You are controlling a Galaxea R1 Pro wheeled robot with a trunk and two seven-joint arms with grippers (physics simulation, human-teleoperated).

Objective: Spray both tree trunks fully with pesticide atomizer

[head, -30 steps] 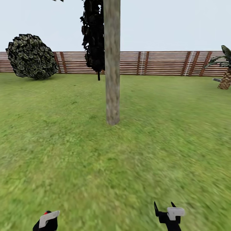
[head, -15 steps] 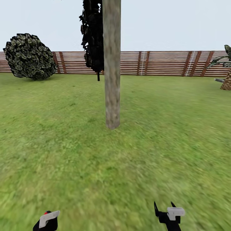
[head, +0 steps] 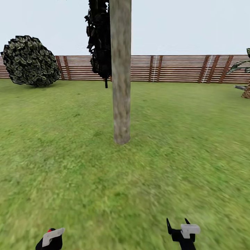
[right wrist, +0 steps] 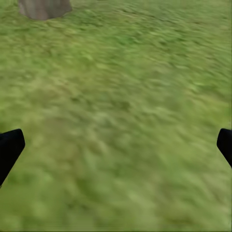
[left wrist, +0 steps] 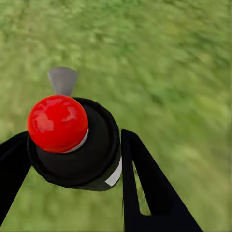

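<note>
A thick pale grey-beige mottled tree trunk rises from the garden lawn straight ahead, its base a few steps off; its crown is out of view. The trunk's foot also appears in the right wrist view. My left gripper sits at the lower left, shut on the pesticide atomizer, a black bottle with a red cap and a grey nozzle; the black fingers press its sides. Low on the right, my right gripper is open with nothing in it, grass showing between its fingertips.
A black cone-shaped tree stands just behind the trunk. A round dark shrub is at the far left, a short palm at the far right. The brown slat fence closes the back. Open grass lies all around.
The whole view has crept forward: the trunk looks a little bigger and its base sits lower in the picture. Both grippers hold the same pose.
</note>
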